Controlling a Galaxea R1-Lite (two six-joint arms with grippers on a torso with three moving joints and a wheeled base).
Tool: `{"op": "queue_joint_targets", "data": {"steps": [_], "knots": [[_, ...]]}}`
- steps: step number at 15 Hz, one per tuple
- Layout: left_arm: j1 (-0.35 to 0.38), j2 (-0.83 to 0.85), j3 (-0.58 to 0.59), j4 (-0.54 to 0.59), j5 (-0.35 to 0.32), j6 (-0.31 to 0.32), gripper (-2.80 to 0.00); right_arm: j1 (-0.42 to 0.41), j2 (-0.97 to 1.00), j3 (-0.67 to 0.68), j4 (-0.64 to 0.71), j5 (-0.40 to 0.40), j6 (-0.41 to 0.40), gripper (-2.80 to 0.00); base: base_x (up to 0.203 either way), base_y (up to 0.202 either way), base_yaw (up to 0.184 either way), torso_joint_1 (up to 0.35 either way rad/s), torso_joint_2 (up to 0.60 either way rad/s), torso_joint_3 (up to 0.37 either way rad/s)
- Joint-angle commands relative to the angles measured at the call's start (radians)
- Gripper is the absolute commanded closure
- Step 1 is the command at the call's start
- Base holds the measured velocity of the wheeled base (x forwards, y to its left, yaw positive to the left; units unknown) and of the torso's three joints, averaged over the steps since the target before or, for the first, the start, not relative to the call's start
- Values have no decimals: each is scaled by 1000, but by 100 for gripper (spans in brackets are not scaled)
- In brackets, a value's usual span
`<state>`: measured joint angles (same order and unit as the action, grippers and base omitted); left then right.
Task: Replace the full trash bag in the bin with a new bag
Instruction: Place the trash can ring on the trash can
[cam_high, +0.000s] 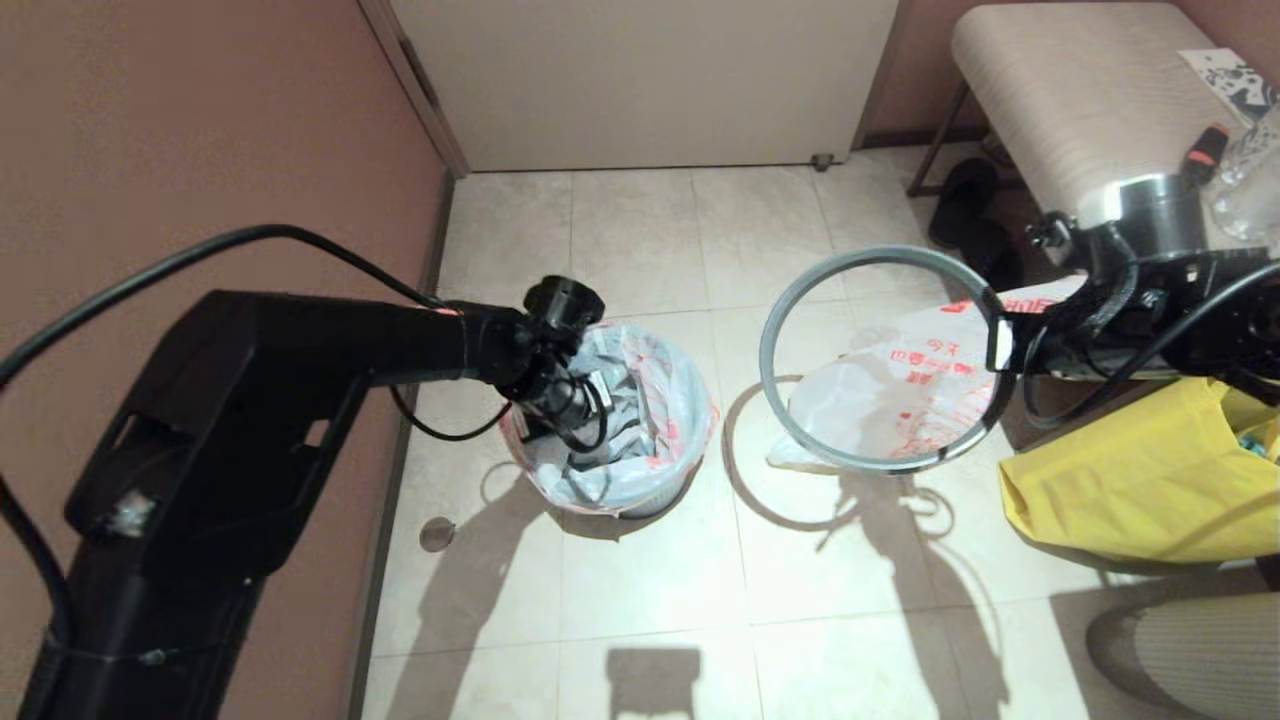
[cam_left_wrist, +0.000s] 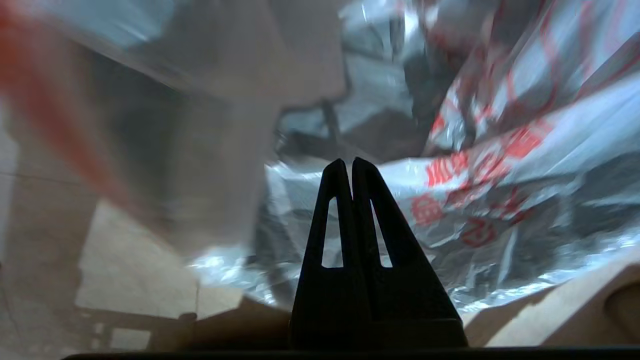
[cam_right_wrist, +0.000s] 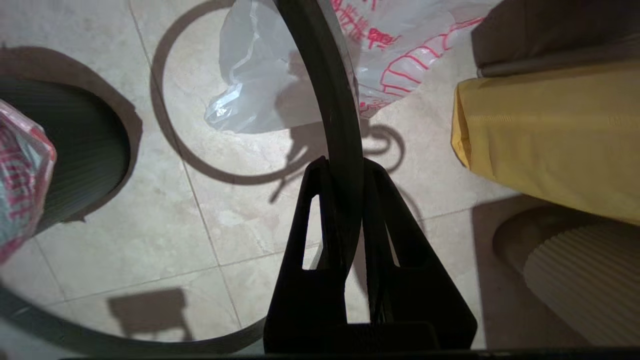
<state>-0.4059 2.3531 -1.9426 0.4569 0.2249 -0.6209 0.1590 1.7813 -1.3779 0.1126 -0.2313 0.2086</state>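
Note:
The grey bin (cam_high: 655, 500) stands on the tiled floor, lined with the crinkled white new bag (cam_high: 650, 390), whose pink-red edge is folded over the rim. My left gripper (cam_high: 580, 440) reaches down inside that bag (cam_left_wrist: 500, 190) and is shut (cam_left_wrist: 348, 162), with nothing visibly between its fingers. To the right, my right gripper (cam_high: 1000, 345) is shut on the thin grey hoop (cam_high: 775, 330) and holds it above the floor (cam_right_wrist: 342, 165). Under the hoop (cam_right_wrist: 330, 75) the full trash bag (cam_high: 870, 400), white with a bold red logo, lies on the tiles (cam_right_wrist: 265, 75).
A yellow fabric bag (cam_high: 1130, 480) lies right of the hoop. A padded bench (cam_high: 1080, 90) stands behind it, with black slippers (cam_high: 965, 200) beneath. The wall (cam_high: 200, 120) runs close on the bin's left, with a door (cam_high: 650, 80) beyond. A ribbed object (cam_high: 1190, 650) sits at the near right.

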Motion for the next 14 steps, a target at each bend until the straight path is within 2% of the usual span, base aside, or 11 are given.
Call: {"op": "queue_joint_targets", "data": {"steps": [1,3,4,6,9,14], "knots": [[-14,123,-1,-18,-21,-3,0,-34,-120,3,45,-1,18,0,0,0,0,0,0,0],[-38,213,-2,-142,-62,14,0,-55,-207,1,112,1,38,0,0,0,0,0,0,0],[-45,254,-3,-200,-88,45,0,-58,-242,0,147,1,42,0,0,0,0,0,0,0],[-59,326,-4,-244,-112,112,0,-62,-296,-5,196,1,41,0,0,0,0,0,0,0],[-93,289,-4,-157,-192,114,0,-62,-326,-6,235,1,39,0,0,0,0,0,0,0],[-181,164,-4,15,-397,35,0,-61,-344,-6,243,0,40,0,0,0,0,0,0,0]]}}
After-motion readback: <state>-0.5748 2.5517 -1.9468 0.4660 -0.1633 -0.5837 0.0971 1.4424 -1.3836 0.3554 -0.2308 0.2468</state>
